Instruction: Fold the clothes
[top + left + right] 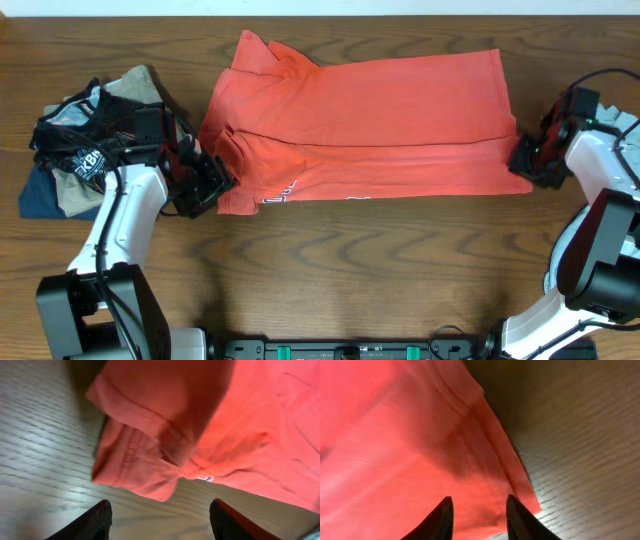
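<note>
Coral-red T-shirt [370,120] is sitting in the middle of the wooden table [400,270], closer to the far edge, folded over on itself lengthwise so the upper layer's edge runs left to right across it. You can see a bit of white lettering [283,194] peeking out along its near edge, toward the left.

Your left gripper [210,180] is right at the shirt's near-left corner. In the left wrist view its jaws are spread wide with only bare wood between them [160,504], and the stitched sleeve [135,460] is bunched up just ahead, not touching either finger.

Your right gripper [525,158] is at the shirt's right-hand end, up against the edge of the cloth. From the right wrist cam its jaws are parted too [480,499], narrower than the left's, and red fabric fills the gap between the fingers. I can't tell if either finger is actually pressing on the cloth. The shirt's corner [527,502] ends just past the right-hand finger.

Over by the table's left edge you've got a rumpled pile of other clothes [85,150], dark, navy and tan pieces, just beside the left arm and apart from the T-shirt.
</note>
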Tool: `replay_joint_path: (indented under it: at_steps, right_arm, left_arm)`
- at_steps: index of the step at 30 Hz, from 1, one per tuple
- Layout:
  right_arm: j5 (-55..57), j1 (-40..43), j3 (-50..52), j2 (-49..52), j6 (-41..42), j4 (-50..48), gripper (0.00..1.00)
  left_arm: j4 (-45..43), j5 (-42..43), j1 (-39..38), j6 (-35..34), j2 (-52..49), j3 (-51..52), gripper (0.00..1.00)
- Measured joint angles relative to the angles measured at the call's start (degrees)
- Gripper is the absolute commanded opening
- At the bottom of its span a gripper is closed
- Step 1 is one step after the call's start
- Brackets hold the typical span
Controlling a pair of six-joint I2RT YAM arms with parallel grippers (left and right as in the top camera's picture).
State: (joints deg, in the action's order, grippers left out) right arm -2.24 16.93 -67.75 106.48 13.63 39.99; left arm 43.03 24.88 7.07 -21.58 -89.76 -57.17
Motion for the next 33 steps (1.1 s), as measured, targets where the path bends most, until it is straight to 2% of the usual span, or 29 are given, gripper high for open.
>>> replay_joint_path:
  at_steps: [3, 6, 8, 9, 14, 16, 17, 18, 22, 26, 33]
  right_arm:
    - [1.4, 0.0, 3.4, 0.0, -0.1, -3.0, 0.38]
    - [2.2, 0.0, 5.7, -0.4, -0.1, -6.6, 0.52]
    - [2.6, -0.1, 6.7, -0.4, -0.5, -8.5, 0.52]
    - [3.0, -0.2, 7.1, -0.7, -0.5, -9.2, 0.47]
    - [4.8, -0.4, 7.7, -0.9, -0.9, -9.7, 0.11]
    - [4.7, -0.4, 7.7, -0.9, -0.8, -9.7, 0.03]
    - [4.6, -0.5, 7.7, -0.9, -0.6, -9.8, 0.01]
    - [4.6, -0.4, 7.7, -1.0, -0.5, -9.8, 0.01]
    - [4.6, -0.4, 7.8, -1.0, -0.5, -9.7, 0.01]
    - [4.6, -0.4, 7.8, -1.0, -0.5, -9.8, 0.01]
    - [6.6, -0.2, 7.7, -1.1, 0.4, -8.3, 0.01]
  left_arm:
    - [-2.1, -1.1, 0.0, 0.4, 0.0, 2.6, 0.65]
    - [-4.8, -1.4, 0.0, 0.6, 0.0, 5.7, 0.67]
    - [-6.4, -1.6, 0.0, 0.7, 0.0, 7.4, 0.68]
    - [-7.1, -1.6, 0.0, 0.7, 0.0, 8.0, 0.69]
    - [-11.8, -1.7, 0.0, 0.7, 0.0, 10.5, 0.68]
    - [-14.2, -1.7, 0.0, 0.6, 0.0, 11.3, 0.59]
    - [-15.6, -1.8, 0.0, 0.6, 0.0, 11.8, 0.51]
    - [-16.9, -1.9, 0.0, 0.3, 0.0, 12.4, 0.41]
    - [-19.3, -2.3, 0.0, 0.3, 0.0, 14.1, 0.14]
    - [-19.3, -2.4, 0.0, 0.7, 0.0, 14.4, 0.06]
    - [-17.0, -4.8, 0.3, 0.9, 0.0, 14.4, 0.06]
